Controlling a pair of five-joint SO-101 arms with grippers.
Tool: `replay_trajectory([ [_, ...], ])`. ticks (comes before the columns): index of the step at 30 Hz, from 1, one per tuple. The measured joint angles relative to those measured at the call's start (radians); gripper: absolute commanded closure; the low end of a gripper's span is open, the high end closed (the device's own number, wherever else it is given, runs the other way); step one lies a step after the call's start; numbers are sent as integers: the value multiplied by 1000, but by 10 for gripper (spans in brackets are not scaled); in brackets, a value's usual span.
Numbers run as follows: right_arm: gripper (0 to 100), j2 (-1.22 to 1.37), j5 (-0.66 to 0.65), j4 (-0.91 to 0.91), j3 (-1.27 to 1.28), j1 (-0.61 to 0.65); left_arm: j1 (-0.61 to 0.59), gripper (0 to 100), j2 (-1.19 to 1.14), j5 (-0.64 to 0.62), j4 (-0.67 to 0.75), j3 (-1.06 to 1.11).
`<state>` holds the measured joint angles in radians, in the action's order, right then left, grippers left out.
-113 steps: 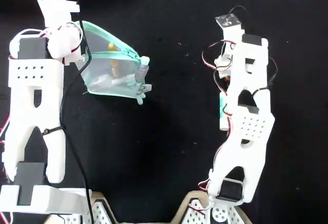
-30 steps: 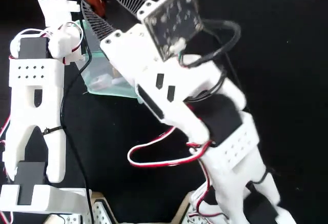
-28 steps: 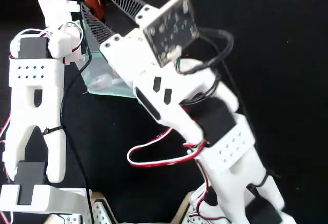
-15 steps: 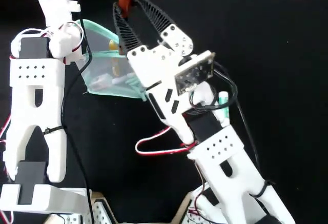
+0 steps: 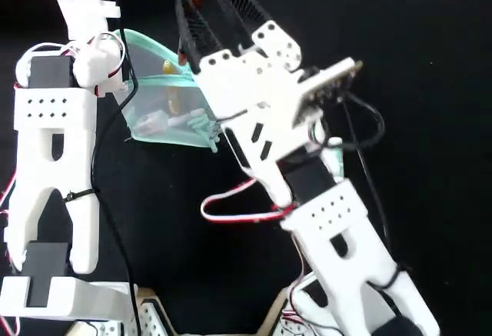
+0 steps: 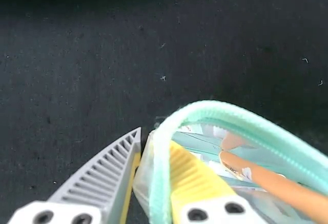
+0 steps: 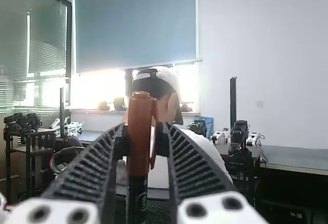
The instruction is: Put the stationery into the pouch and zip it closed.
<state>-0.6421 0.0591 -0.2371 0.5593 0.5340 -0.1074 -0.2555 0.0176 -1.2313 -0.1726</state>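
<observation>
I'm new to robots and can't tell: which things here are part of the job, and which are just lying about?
Job: pouch, left gripper holding it, pens inside, brown pen in right gripper, green-tipped stick, probably.
Just there: black table, desks behind.

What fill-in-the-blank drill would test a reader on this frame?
The left gripper clamps the rim of the ___.
The pouch has its mouth ___.
The number of markers held in the right gripper is ___.
The table is coloured ___.
Missing words: pouch; open; one; black.
</observation>
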Motion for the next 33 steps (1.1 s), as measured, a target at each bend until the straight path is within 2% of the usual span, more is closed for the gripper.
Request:
replay_trajectory([
  [5, 986, 95, 9, 0, -18, -3, 0, 970, 0, 0, 0, 0],
  [17, 986, 187, 184, 0, -38, -3, 0, 970, 0, 0, 0, 0],
  [22, 986, 175, 287, 127, -38, 2, 0, 970, 0, 0, 0, 0],
  [26, 986, 141, 269, 178, -38, 2, 0, 970, 0, 0, 0, 0],
  [33, 986, 114, 92, 204, 23, 49, 0, 970, 0, 0, 0, 0],
])
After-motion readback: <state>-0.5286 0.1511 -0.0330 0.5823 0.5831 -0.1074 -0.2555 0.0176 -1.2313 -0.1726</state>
